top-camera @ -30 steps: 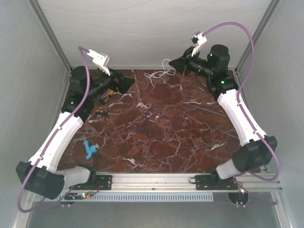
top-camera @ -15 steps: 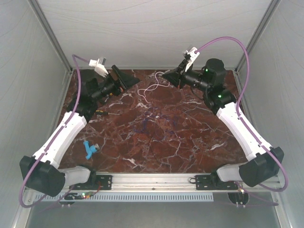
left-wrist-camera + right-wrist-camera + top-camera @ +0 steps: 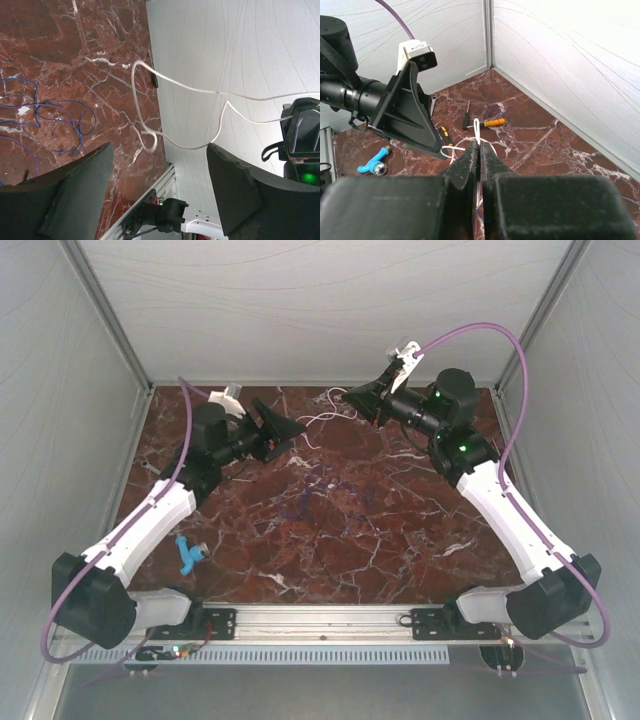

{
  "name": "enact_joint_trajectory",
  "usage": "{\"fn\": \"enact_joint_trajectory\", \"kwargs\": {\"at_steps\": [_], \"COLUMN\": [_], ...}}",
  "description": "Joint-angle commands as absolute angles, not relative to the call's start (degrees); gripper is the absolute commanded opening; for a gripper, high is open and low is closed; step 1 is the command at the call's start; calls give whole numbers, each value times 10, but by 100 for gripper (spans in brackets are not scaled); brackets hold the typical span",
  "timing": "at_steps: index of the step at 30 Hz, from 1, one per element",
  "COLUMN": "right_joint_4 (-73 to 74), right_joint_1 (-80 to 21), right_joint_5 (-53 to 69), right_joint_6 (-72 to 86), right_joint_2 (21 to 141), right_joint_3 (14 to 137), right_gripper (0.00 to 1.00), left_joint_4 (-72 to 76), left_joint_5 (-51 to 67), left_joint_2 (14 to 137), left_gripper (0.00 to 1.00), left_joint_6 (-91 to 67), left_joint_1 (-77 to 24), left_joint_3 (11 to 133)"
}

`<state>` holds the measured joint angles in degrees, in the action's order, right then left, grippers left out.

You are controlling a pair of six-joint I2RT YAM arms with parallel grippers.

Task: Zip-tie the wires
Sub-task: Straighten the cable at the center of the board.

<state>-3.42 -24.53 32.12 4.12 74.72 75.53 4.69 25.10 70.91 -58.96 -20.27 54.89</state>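
The wires (image 3: 318,421) are thin whitish strands looping over the back of the marble table (image 3: 330,540). My right gripper (image 3: 349,396) is shut on them. In the right wrist view a small loop of the wires (image 3: 477,128) sticks out past the closed fingertips of this gripper (image 3: 479,148). My left gripper (image 3: 288,430) stands open just left of the wires, nothing between its fingers. From the left wrist, the wires (image 3: 145,133) trail from the table up toward the right gripper, beyond the open left gripper (image 3: 159,150). A thin dark strip, perhaps the zip tie (image 3: 154,80), lies at the table's edge.
A blue object (image 3: 188,552) lies at the front left. An orange-handled screwdriver (image 3: 492,121) and a yellow-and-black tool (image 3: 443,134) lie near the far corner. Blue scribbles (image 3: 60,112) mark the table's middle. Grey walls enclose three sides; a metal rail (image 3: 320,620) runs along the front.
My left arm has swung right and forward, bringing its open gripper close to the wires. My right gripper has shifted toward the front, dragging the wires with it.
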Motion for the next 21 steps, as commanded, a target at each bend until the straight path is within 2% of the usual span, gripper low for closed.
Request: {"fn": "enact_joint_trajectory", "kwargs": {"at_steps": [1,5,10,11,15,21], "right_joint_4": [-76,-74,-75,-75,-76,-65], "right_joint_1": [-250,-251,-252,-252,-252,-252], "right_joint_5": [310,308,308,308,304,273], "right_joint_6": [32,30,31,31,29,19], "right_joint_2": [722,719,708,706,701,688], "right_joint_3": [748,745,737,736,730,716], "right_gripper": [0,0,0,0,0,0], "left_joint_4": [90,104,130,133,150,127], "left_joint_5": [242,237,235,237,243,239], "left_joint_2": [733,751,765,767,776,774], "left_gripper": [74,65,46,39,0,0], "left_joint_6": [-608,-612,-613,-612,-613,-581], "left_joint_1": [-212,-215,-218,-219,-222,-224], "left_joint_3": [576,574,569,569,564,569]}}
